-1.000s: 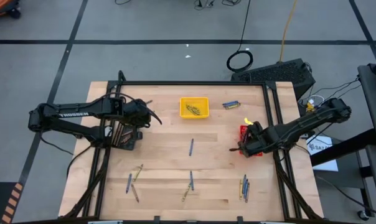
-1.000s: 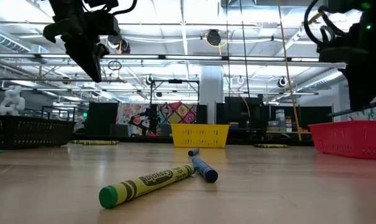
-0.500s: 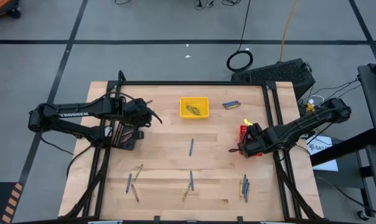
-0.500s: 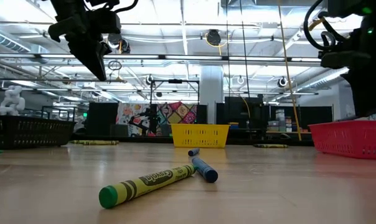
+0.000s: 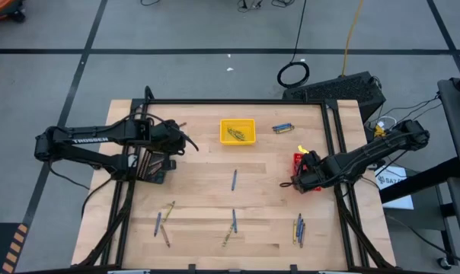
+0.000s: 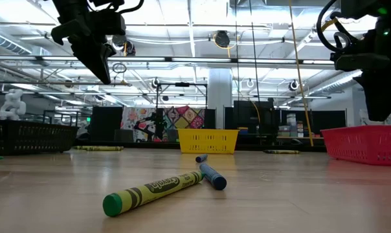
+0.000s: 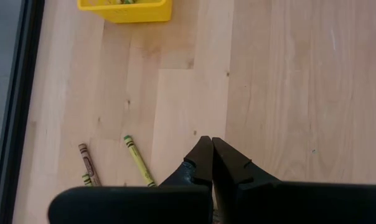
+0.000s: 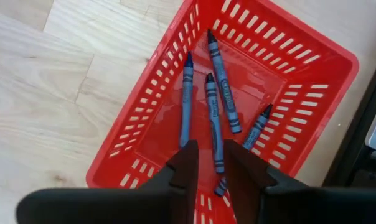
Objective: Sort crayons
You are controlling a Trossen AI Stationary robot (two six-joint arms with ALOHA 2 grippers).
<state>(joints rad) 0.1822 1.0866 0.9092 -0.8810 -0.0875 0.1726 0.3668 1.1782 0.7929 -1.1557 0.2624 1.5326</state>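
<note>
Crayons lie scattered on the wooden table: a blue one (image 5: 234,180) at the middle, more near the front (image 5: 233,222), (image 5: 163,223), (image 5: 298,228), and a pair at the back (image 5: 282,128). My right gripper (image 8: 206,163) hangs open, pointing down, over the red tray (image 8: 312,56). Several blue crayons (image 8: 222,81) lie on that tray's floor, one (image 8: 214,127) under the gap between the fingers. My left gripper (image 7: 206,144) is shut on nothing, held high above the table's left part (image 5: 192,146). The yellow tray (image 5: 237,131) holds olive crayons.
A black tray (image 5: 150,166) stands under my left arm at the table's left. A black frame (image 5: 333,152) runs around the table. A yellow-green crayon (image 7: 138,160) and a brown one (image 7: 87,165) lie below my left gripper. Bare wood lies between the trays.
</note>
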